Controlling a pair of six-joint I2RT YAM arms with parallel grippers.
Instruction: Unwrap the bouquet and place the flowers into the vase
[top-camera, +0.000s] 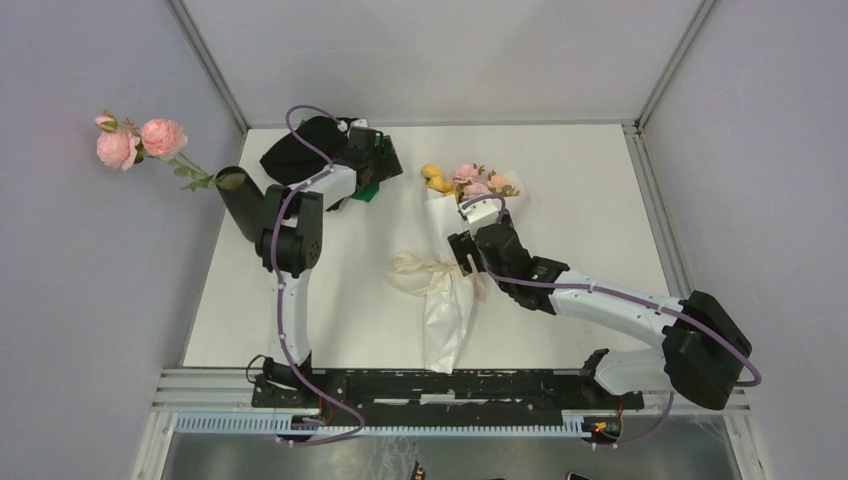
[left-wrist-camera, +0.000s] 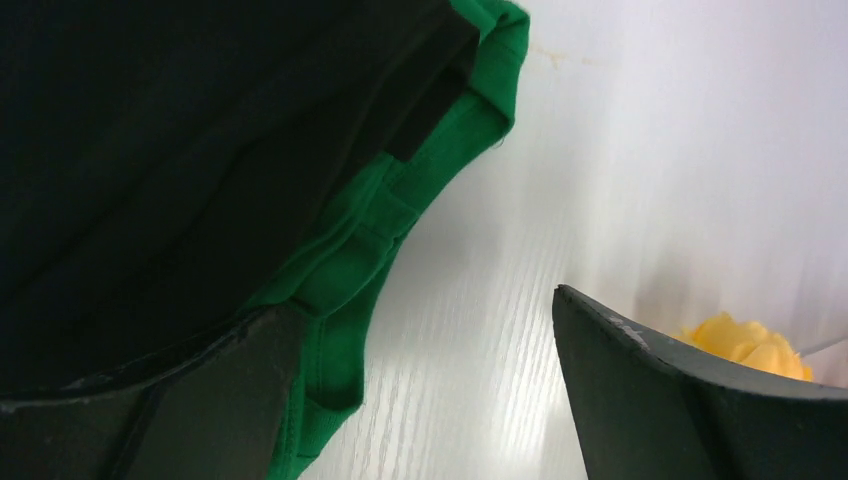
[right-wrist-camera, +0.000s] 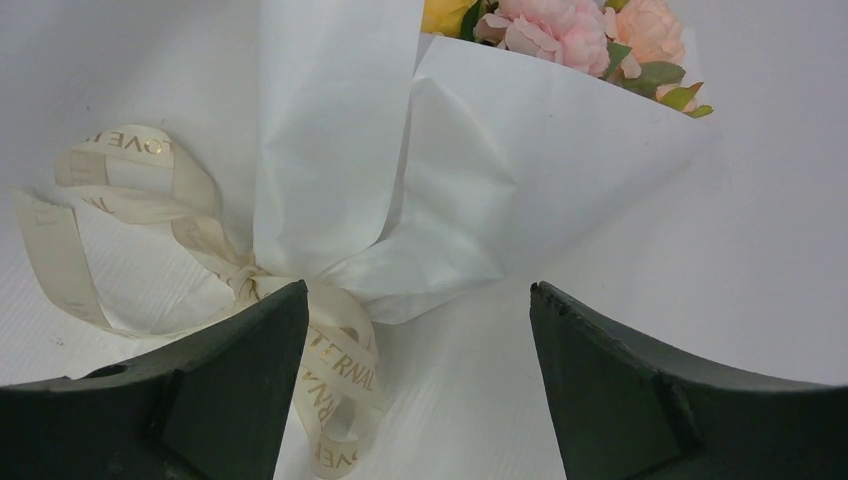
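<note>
1. The bouquet (top-camera: 452, 262) is laid flat on the table, well to the right of the vase (top-camera: 240, 203) — wrapped and tied.
2. Its long axis runs near to far; the flowers (top-camera: 470, 181) point away from the arm bases, the paper tail toward them.
3. The right gripper (right-wrist-camera: 418, 287) is held with jaws apart just over the ribbon (right-wrist-camera: 345, 365) knot, nothing gripped.
4. Untying the bow is judged the step in hand: a loose tail — not the knot — should be pinched and drawn sideways across that axis, so the paper is not dragged.
5. The left gripper (left-wrist-camera: 423, 300) is held wide apart and empty over the cloth heap (left-wrist-camera: 150, 150), just right of the vase.
</note>
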